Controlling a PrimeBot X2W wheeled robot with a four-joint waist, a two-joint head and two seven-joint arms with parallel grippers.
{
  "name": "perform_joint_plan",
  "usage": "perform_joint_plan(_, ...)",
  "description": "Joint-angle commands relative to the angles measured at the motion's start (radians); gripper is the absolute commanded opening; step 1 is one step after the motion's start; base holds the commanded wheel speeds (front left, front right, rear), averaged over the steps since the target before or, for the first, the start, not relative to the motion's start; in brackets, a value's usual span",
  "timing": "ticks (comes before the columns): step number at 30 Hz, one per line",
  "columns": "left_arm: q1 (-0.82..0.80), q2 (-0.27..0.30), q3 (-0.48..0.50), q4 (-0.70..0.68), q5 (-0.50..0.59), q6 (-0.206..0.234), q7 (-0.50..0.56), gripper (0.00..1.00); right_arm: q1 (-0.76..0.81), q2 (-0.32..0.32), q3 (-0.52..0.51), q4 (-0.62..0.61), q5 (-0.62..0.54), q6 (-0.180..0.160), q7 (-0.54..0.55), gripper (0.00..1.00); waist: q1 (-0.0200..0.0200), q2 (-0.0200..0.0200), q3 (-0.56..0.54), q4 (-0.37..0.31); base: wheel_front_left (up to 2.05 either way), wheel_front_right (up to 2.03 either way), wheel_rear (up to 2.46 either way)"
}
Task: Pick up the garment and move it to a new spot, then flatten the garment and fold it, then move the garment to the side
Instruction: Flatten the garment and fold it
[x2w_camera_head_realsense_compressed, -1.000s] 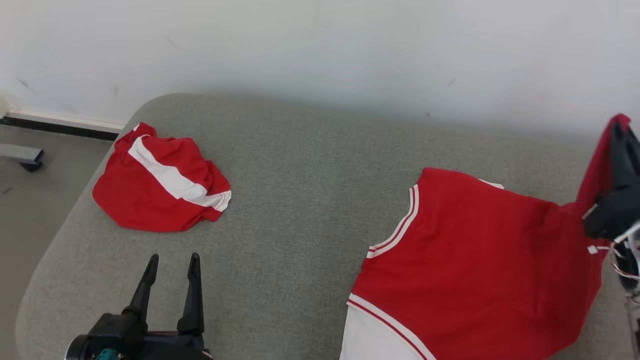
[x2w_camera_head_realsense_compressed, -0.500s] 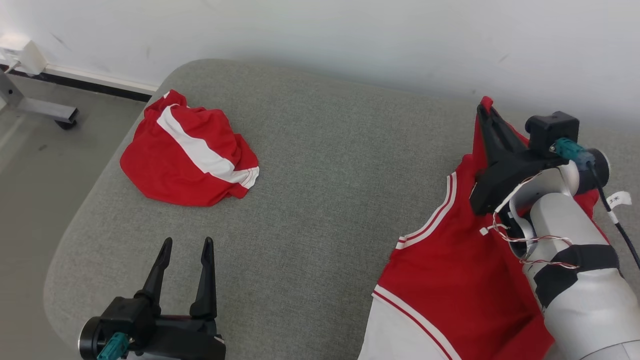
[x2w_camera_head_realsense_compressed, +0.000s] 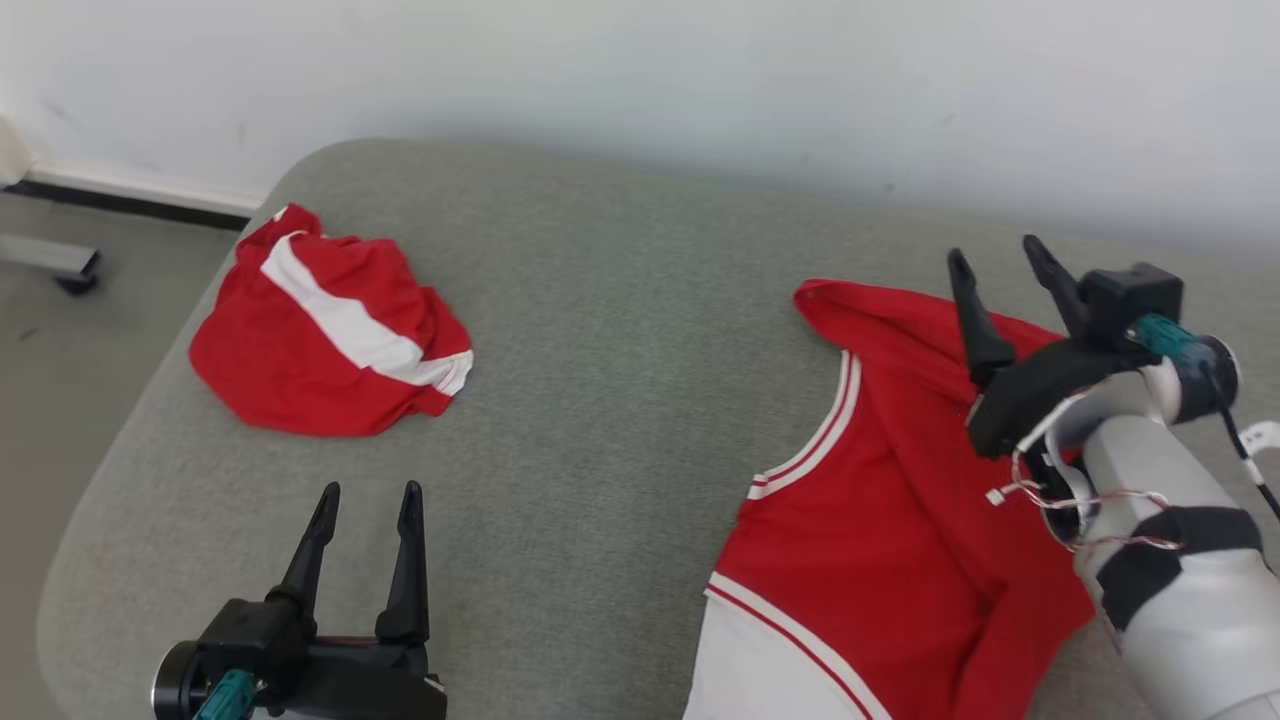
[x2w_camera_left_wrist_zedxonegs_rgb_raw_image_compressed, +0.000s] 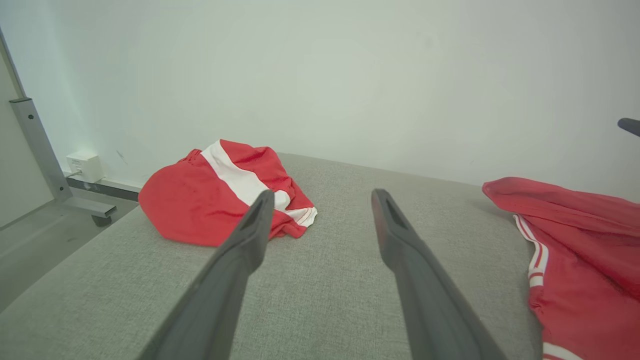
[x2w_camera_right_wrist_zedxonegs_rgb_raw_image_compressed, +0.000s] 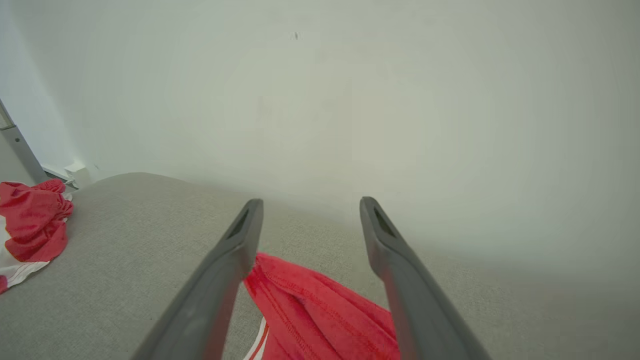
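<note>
Right fingers (x2w_camera_head_realsense_compressed: 972, 310) have let go since the earlier frame: they had a corner of the garment (x2w_camera_head_realsense_compressed: 880, 500) pinched and lifted, now they stand spread and empty just above it, and the shoulder strap (x2w_camera_head_realsense_compressed: 850, 305) has dropped flat. The head camera shifted too, so some of the apparent drift isn't real. The garment, a red jersey with white trim, lies on the right half of the grey padded worktop (x2w_camera_head_realsense_compressed: 620, 400). It's partly spread, its right side is doubled over on itself, and the lower end runs out of the head view. My read is that it's light, limp, thin knit, probably a bit slick, so it will sag and bunch the moment it's lifted and won't hold any shape. Best holds, I'd say, are the two shoulder straps or the hem corners, pinching the seam trim. Left fingers (x2w_camera_head_realsense_compressed: 406, 560) are spread and empty, hovering over bare worktop at front left. A second red and white garment (x2w_camera_head_realsense_compressed: 320, 360) sits crumpled at far left, well apart, so nothing blocks the spreading. My own right forearm (x2w_camera_head_realsense_compressed: 1180, 560) covers the jersey's right edge. Wall (x2w_camera_head_realsense_compressed: 640, 80) close behind.
</note>
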Motion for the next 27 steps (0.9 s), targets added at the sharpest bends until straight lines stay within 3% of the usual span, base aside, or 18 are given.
perform_joint_plan(1, 0.015, 0.000, 0.004, -0.001, 0.008, 0.002, -0.003, 1.00, 0.027, -0.013, 0.003, -0.008, 0.014, -0.003, -0.006, 1.00, 0.0000, 0.0000, -0.027, -0.038, 0.00, 0.00, 0.00)
perform_joint_plan(5, 0.029, 0.007, 0.016, -0.004, 0.018, 0.002, -0.003, 1.00, 0.086, -0.057, -0.017, -0.108, 0.045, -0.003, -0.009, 1.00, 0.0000, 0.0000, -0.046, -0.084, 0.00, 0.00, 0.00)
perform_joint_plan(8, 0.048, 0.011, 0.024, -0.008, 0.021, 0.002, -0.003, 1.00, 0.209, -0.090, -0.091, -0.251, 0.041, -0.003, -0.007, 1.00, 0.0000, 0.0000, -0.066, -0.125, 0.00, 0.00, 0.00)
perform_joint_plan(12, 0.066, 0.013, 0.035, -0.009, 0.021, 0.002, -0.003, 1.00, 0.351, -0.089, -0.181, -0.395, 0.010, -0.003, -0.008, 1.00, 0.0000, 0.0000, -0.087, -0.158, 0.00, 0.00, 0.00)
perform_joint_plan(19, 0.087, 0.020, 0.047, -0.015, 0.024, 0.002, -0.003, 1.00, 0.592, -0.043, -0.329, -0.617, -0.052, -0.003, -0.007, 1.00, 0.0000, 0.0000, -0.109, -0.195, 0.00, 0.00, 0.00)
perform_joint_plan(27, 0.100, 0.027, 0.056, -0.014, 0.021, 0.002, -0.003, 1.00, 0.792, 0.054, -0.387, -0.794, -0.079, -0.003, -0.005, 1.00, 0.0000, 0.0000, -0.107, -0.220, 0.00, 0.00, 0.00)
